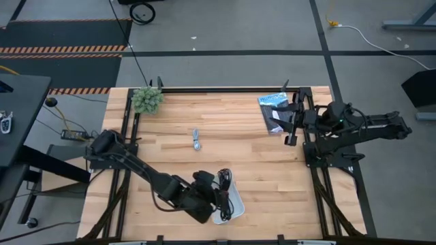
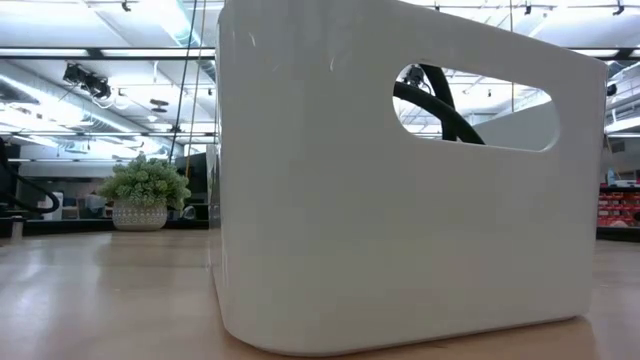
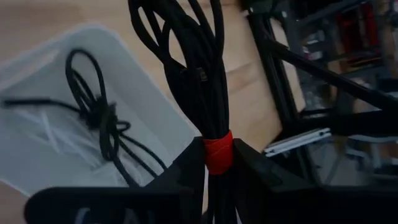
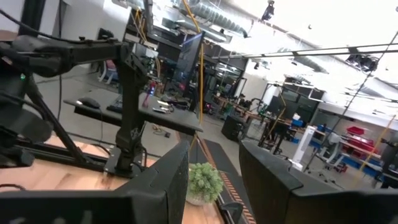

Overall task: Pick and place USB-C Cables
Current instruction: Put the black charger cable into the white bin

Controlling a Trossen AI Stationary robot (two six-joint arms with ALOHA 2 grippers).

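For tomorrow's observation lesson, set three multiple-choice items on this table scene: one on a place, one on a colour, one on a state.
1. Where does the short grey cable lie?
A. On the bare wood near the table's middle
B. Inside the white tray
C. On the flat packet

2. What colour is the tie on the black cable held by the left hand?
A. Blue
B. Red
C. Green

3. How is the right hand?
A. Shut on a cable
B. Shut on the plant
C. Open and empty

Key: 1 A, the high view shows it alone on the wood, apart from the white tray. 2 B, the left wrist view shows a red tie between the fingers. 3 C, the right wrist view shows a gap between its fingers, nothing in it.
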